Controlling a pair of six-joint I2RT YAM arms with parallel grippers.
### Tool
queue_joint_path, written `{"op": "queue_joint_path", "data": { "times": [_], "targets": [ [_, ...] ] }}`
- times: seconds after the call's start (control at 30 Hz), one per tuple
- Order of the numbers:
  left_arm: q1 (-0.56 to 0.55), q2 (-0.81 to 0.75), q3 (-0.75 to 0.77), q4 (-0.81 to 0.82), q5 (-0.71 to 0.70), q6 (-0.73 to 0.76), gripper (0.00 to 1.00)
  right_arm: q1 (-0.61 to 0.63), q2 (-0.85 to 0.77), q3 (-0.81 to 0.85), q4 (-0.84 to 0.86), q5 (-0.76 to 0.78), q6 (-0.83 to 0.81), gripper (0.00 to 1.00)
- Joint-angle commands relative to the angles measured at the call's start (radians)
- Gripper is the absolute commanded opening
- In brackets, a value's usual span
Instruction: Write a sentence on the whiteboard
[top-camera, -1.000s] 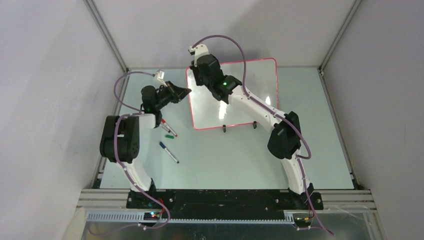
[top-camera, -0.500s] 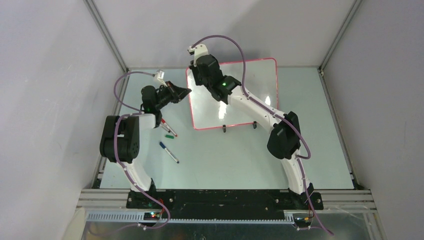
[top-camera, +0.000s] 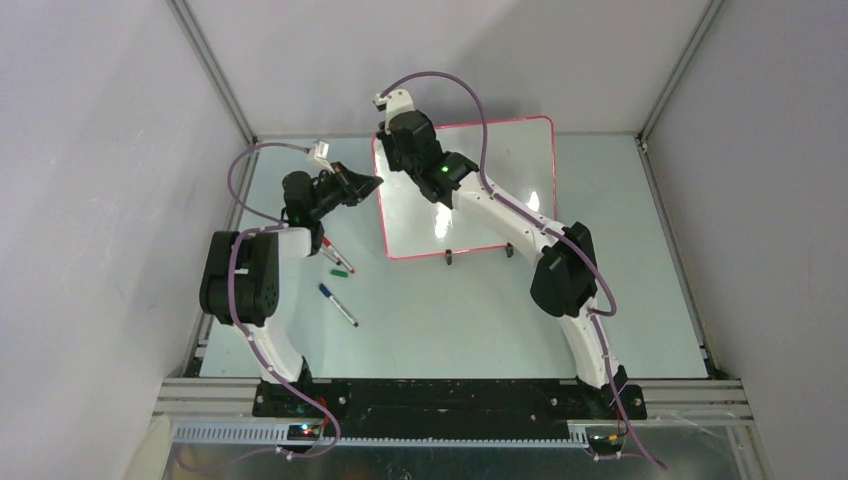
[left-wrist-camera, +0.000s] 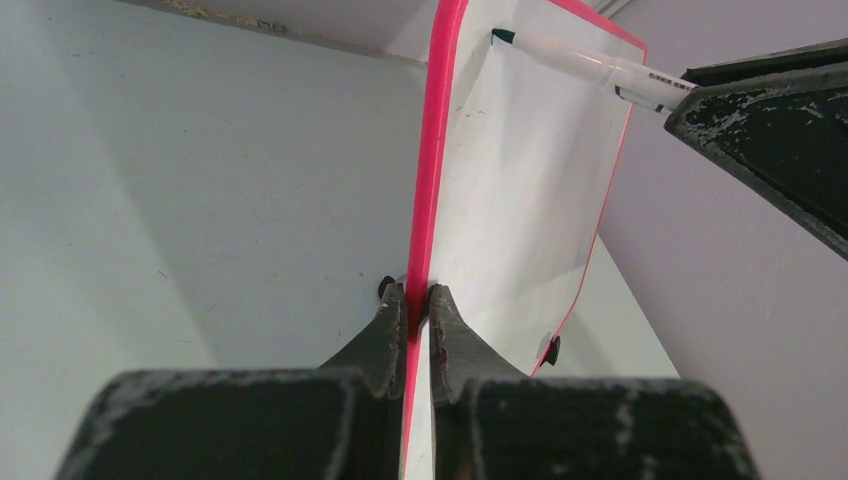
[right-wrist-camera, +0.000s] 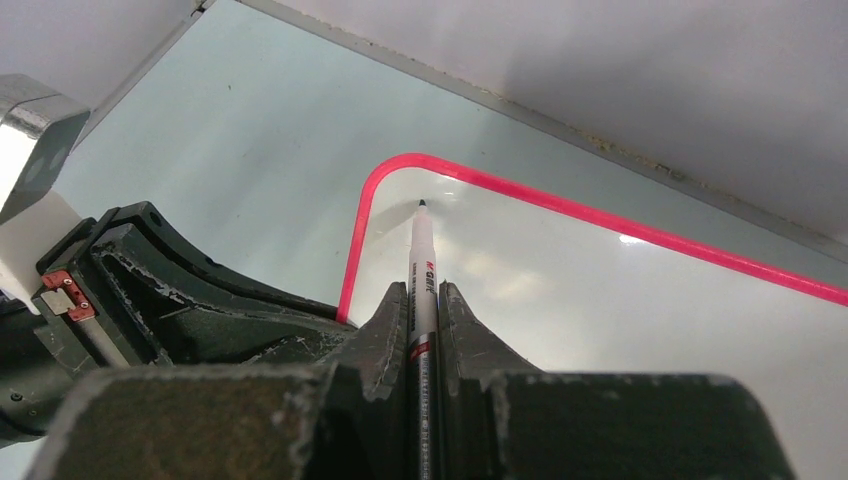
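The whiteboard (top-camera: 500, 170) stands tilted, glossy white with a red-pink rim at the back centre of the table. My left gripper (top-camera: 376, 184) is shut on its left rim; the left wrist view shows the fingers (left-wrist-camera: 385, 330) pinching the pink edge of the whiteboard (left-wrist-camera: 520, 180). My right gripper (top-camera: 393, 150) hovers over the board's far left corner, shut on a white marker (right-wrist-camera: 423, 270). The marker's dark tip points at the whiteboard (right-wrist-camera: 600, 300) just inside that rounded corner. No sentence shows on the board. The same marker (left-wrist-camera: 590, 66) appears in the left wrist view.
Loose markers lie on the table left of the board: a pair side by side, with a loose green cap near them, and a blue one (top-camera: 339, 306). Two small black feet (top-camera: 449, 258) stick out at the board's near edge. The back wall rises just behind the board.
The right arm has shifted very slightly left. The left arm has not moved.
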Motion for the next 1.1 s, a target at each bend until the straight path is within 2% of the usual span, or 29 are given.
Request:
{"op": "queue_joint_path", "data": {
  "times": [0.0,0.5,0.77,1.07],
  "targets": [
    [-0.013,-0.019,0.015,0.027,0.005,0.011,0.00,0.006,0.012,0.063,0.029,0.020,-0.018,0.00],
    [-0.014,-0.026,0.015,0.017,0.005,0.028,0.00,0.011,0.007,0.055,-0.011,0.024,-0.061,0.00],
    [-0.014,-0.026,0.015,0.018,0.003,0.029,0.00,0.015,-0.050,-0.030,0.053,0.019,-0.065,0.00],
    [-0.013,-0.028,0.011,0.020,0.005,0.030,0.00,0.012,-0.044,-0.016,0.052,0.025,-0.066,0.00]
  ]
}}
